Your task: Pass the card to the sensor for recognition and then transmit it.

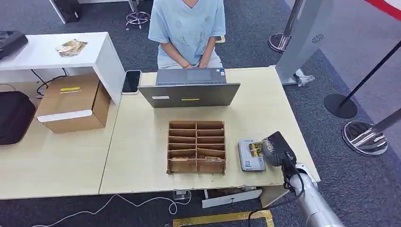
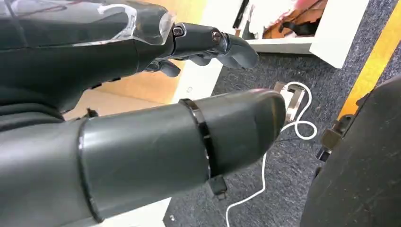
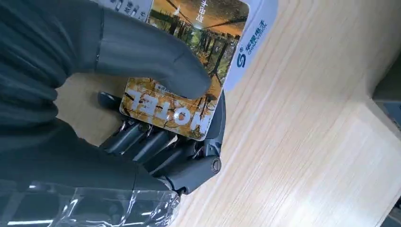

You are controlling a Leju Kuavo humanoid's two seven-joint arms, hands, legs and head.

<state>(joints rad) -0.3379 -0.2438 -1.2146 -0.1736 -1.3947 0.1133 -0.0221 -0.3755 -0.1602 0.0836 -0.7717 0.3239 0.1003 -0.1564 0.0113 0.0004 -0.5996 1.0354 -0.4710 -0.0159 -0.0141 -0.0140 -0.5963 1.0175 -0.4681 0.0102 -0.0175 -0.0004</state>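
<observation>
One card (image 3: 182,71), printed HOTEL, is pinched between the right hand's (image 1: 276,147) thumb and fingers (image 3: 156,146), held over the white sensor (image 1: 249,155) at the table's (image 1: 142,142) four o'clock, right of the wooden organizer (image 1: 196,146). Left hand (image 2: 142,94) hangs off the table, fingers spread, grasping nothing.

You see a pale matt wood-grain table (image 1: 142,142), a brown wooden slotted card rack (image 1: 196,146), and a plain cardboard box (image 1: 71,101). The hotel card (image 3: 184,90) looks glossy, the card reader (image 1: 249,155) smooth plastic, the right hand (image 3: 156,142) matt dark plastic.
</observation>
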